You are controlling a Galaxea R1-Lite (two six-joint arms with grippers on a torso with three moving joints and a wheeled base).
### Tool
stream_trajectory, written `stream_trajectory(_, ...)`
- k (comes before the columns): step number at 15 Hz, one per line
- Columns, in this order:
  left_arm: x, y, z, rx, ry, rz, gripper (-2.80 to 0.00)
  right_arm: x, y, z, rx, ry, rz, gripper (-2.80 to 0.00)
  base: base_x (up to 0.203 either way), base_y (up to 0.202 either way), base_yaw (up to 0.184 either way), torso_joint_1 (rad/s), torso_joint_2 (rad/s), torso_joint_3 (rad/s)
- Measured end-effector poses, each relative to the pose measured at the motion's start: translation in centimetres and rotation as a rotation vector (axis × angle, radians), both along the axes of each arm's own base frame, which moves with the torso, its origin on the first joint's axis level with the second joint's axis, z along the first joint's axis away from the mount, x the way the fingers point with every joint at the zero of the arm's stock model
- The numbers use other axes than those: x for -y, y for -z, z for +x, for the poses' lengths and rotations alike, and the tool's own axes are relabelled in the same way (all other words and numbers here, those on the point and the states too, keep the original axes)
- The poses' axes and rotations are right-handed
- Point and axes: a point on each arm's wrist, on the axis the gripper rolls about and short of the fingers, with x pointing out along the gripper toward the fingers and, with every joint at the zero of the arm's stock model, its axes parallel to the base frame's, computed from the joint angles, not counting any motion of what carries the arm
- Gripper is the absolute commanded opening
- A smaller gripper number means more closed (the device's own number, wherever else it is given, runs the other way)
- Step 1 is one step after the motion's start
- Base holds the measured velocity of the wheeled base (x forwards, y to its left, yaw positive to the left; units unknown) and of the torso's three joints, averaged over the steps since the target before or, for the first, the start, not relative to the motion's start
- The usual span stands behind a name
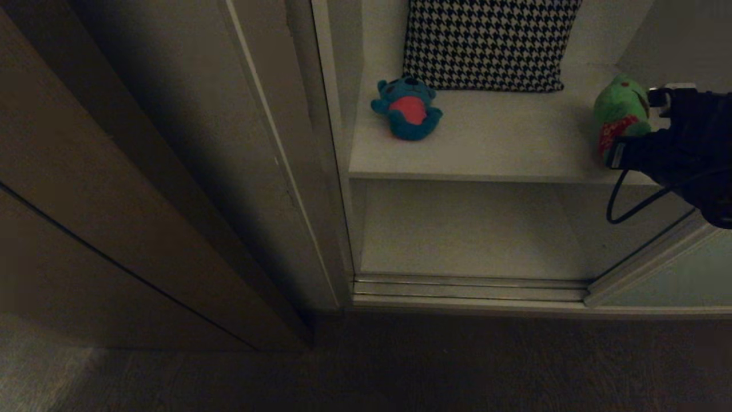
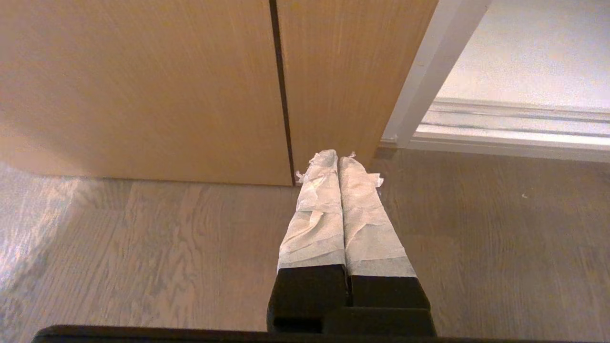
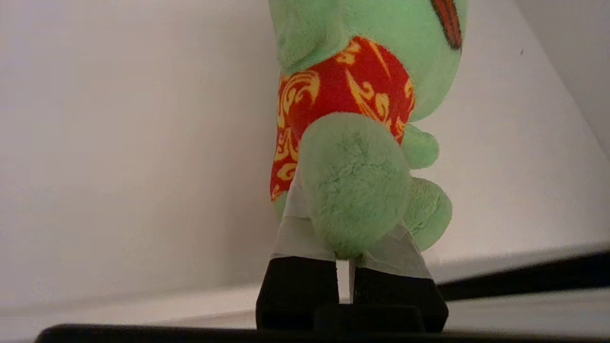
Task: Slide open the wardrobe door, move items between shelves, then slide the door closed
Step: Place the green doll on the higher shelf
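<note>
Green plush fills the space in front of my right gripper (image 3: 345, 238): its taped fingers (image 3: 295, 236) are closed on the frog (image 1: 620, 111), on the lower part of its body, just under the red patterned clothing. In the head view the frog is at the right end of the upper shelf (image 1: 503, 149), and I cannot tell if it touches the board. The teal-blue bear (image 1: 407, 109) lies on its back on the same shelf, well apart from the frog, near the houndstooth cushion (image 1: 489, 43) that leans at the back. The lower shelf (image 1: 469, 234) is under it. The sliding wardrobe door (image 1: 657, 274) shows at the lower right. My left gripper (image 2: 338, 162) hangs above the wooden floor (image 2: 143, 247), fingers pressed together, holding nothing.
</note>
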Motion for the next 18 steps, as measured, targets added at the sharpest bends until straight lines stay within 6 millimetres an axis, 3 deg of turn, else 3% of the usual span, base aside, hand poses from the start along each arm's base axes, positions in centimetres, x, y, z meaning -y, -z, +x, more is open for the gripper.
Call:
stream_trajectory(12,0.0,0.0,0.0,0.000,0.000,0.000,-2.80,0.0,-0.5,2.9,0.049,-0.003,-0.025,-2.80,0.000,0.000,0.000,0.000,0.00,0.000)
stream_trajectory(13,0.0,0.0,0.0,0.000,0.000,0.000,-2.80,-0.2,-0.6,3.2,0.056,-0.007,-0.026,0.00,0.000,0.000,0.000,0.000,0.00,0.000)
stream_trajectory(18,0.0,0.0,0.0,0.000,0.000,0.000,-2.80,-1.1,-0.1,4.6,0.064,0.014,-0.033,0.00,0.000,0.000,0.000,0.000,0.00,0.000)
